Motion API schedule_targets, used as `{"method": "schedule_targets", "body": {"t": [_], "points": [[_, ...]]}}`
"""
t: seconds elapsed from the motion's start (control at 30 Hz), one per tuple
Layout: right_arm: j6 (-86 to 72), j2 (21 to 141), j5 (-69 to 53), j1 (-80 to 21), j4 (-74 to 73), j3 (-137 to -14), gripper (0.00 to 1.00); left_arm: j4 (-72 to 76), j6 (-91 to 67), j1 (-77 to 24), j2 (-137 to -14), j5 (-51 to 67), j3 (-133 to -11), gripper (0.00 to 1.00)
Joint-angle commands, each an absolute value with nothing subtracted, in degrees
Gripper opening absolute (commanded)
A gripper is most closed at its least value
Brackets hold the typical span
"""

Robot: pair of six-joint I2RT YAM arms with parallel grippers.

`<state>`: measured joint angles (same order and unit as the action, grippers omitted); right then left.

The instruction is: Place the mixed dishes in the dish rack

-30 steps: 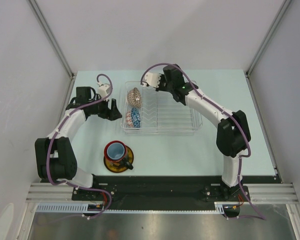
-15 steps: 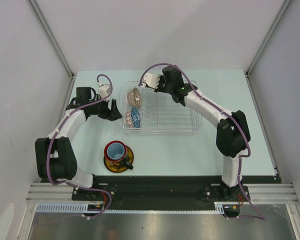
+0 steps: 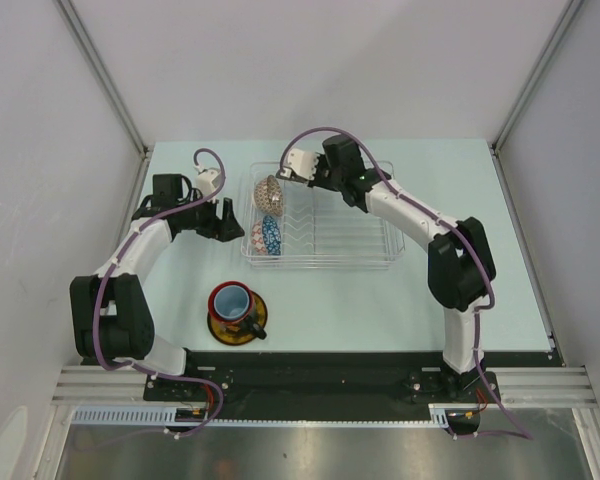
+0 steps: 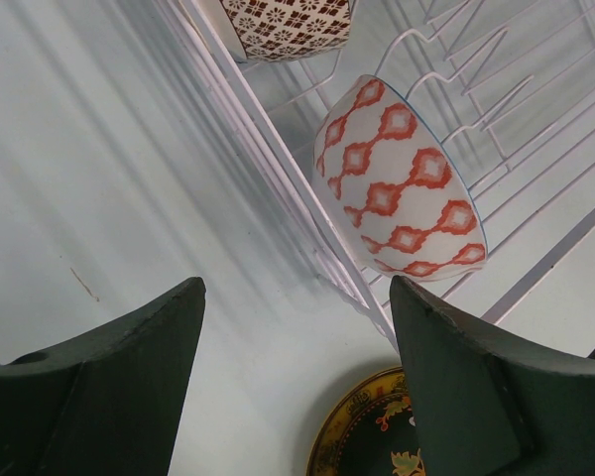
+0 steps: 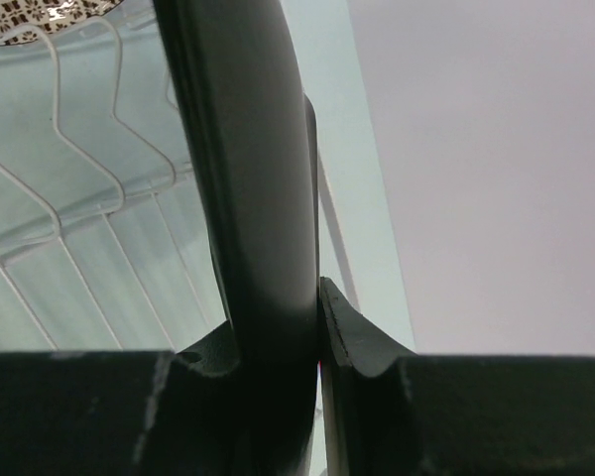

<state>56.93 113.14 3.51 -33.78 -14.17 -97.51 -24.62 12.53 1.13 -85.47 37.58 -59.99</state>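
- The dish rack (image 3: 342, 232) sits mid-desk, closer to the far edge than the near one, with its long sides running left to right.
- Two bowls stand tipped on their sides at the rack's left end. The beige bowl (image 3: 269, 190) is toward the far edge and the blue bowl (image 3: 268, 237) toward the near edge.
- In the left wrist view the blue bowl (image 4: 402, 178) shows a white outside with red diamonds. It leans among the wires just inside the rack's rim.
- The red mug (image 3: 231, 299) stands upright on the yellow saucer (image 3: 244, 331). Both are close to the near edge, left of the middle.
- The left gripper (image 3: 221, 219) hangs over bare desk (image 3: 460, 200) between the rack and the left edge, just beside the rack. Its fingers are spread wide with nothing between them.
- The right gripper (image 3: 292, 168) is over the middle of the rack's far side, near the beige bowl.
- In the right wrist view it pinches the black plate (image 5: 248, 178), which shows edge-on, upright and glossy above the wires.
- Whether the plate touches the rack cannot be told.
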Motion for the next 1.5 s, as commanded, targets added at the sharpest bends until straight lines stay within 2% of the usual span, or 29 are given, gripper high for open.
{"method": "schedule_targets", "body": {"t": [0.0,0.37,0.83,1.17,1.33,1.47], "points": [[55.6,112.8,2.5,-33.4,-4.7,-102.5,0.00,-23.8,12.7,0.7,-84.5,37.5,-60.2,0.80],[54.9,115.4,2.5,-33.0,-6.3,-105.9,0.00,-23.7,12.8,0.7,-84.5,37.5,-59.9,0.80],[55.6,110.7,3.1,-30.9,-5.8,-102.1,0.00,-23.7,12.4,0.6,-84.9,37.9,-60.2,0.80],[55.9,110.8,2.8,-30.1,-6.0,-103.9,0.00,-22.9,11.6,0.5,-84.8,37.3,-61.1,0.79],[55.5,110.8,2.5,-30.1,-6.4,-104.0,0.00,-17.4,7.7,0.1,-87.7,32.2,-67.8,0.79],[55.0,110.4,2.5,-30.5,-6.6,-103.5,0.00,-14.2,4.7,-3.9,-92.5,26.8,-76.4,0.79]]}}
